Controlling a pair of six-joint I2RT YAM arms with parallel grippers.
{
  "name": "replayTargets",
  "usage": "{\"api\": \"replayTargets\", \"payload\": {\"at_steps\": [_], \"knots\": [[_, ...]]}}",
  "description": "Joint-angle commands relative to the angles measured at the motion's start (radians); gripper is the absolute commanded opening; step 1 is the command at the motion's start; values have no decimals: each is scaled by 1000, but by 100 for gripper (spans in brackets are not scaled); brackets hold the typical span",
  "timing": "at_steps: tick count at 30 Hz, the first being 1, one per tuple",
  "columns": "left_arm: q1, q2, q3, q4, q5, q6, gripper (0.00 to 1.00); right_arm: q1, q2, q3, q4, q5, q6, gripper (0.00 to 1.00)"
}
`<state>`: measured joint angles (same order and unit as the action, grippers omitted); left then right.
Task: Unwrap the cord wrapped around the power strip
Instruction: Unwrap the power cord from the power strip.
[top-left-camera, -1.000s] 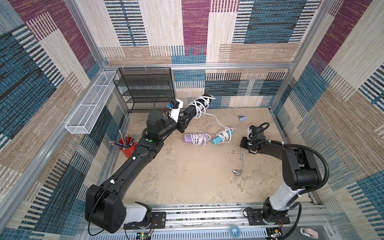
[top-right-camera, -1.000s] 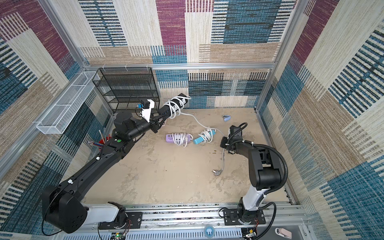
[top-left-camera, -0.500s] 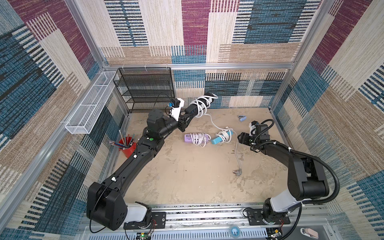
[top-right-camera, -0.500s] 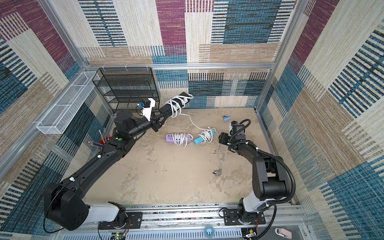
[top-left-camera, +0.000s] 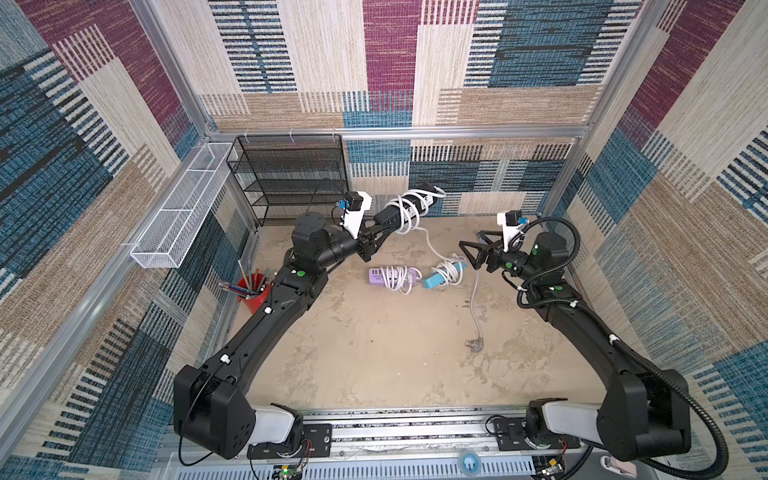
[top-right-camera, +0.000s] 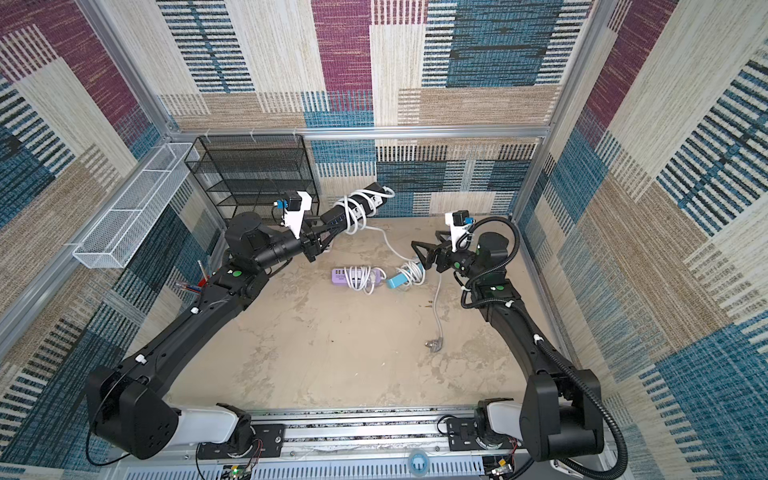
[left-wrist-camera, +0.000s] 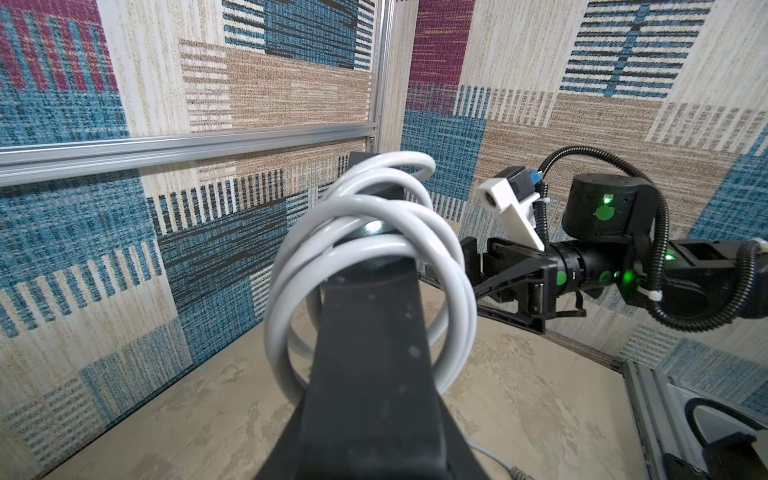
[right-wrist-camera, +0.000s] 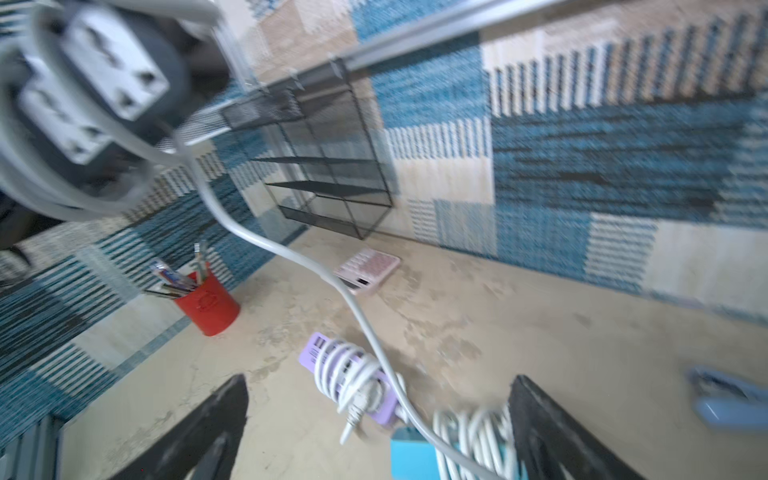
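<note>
Behind the cord (right-wrist-camera: 291, 257), only right wrist view shows calculator (right-wrist-camera: 368, 270) (pink).

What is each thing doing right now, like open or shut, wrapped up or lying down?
left gripper: shut on the black power strip, holding it up
black power strip: lifted, partly wrapped
white cord: looped around that strip, loose end trailing down
plug: lying on the table
right gripper: open, empty
purple power strip: lying flat, cord wrapped
blue power strip: lying flat, cord wrapped
</note>
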<state>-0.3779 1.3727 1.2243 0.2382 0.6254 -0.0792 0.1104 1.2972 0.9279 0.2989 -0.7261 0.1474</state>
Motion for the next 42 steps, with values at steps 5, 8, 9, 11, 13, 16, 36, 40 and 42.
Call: {"api": "replayTargets", "payload": {"at_steps": [5, 8, 9, 11, 13, 16, 36, 40, 42], "knots": [[-1, -11, 24, 33, 64, -46, 0, 77, 134, 121, 142, -246, -147, 98], [-3, -15, 28, 31, 78, -53, 0, 96, 173, 119, 201, -249, -167, 99], [-2, -17, 28, 30, 80, -54, 0, 99, 185, 120, 223, -252, -170, 98], [-3, -16, 30, 31, 91, -59, 0, 110, 204, 120, 266, -257, -171, 98], [-3, -15, 35, 31, 103, -68, 0, 124, 229, 129, 301, -256, -178, 98], [-2, -13, 42, 30, 115, -79, 0, 141, 273, 153, 345, -253, -171, 99], [-2, -34, 41, 38, 141, -97, 0, 167, 455, 222, 561, -256, -29, 27], [-2, -37, 38, 38, 140, -93, 0, 166, 444, 218, 524, -232, -38, 0], [-2, -35, 38, 36, 144, -94, 0, 163, 434, 211, 512, -209, -43, 0]]}}
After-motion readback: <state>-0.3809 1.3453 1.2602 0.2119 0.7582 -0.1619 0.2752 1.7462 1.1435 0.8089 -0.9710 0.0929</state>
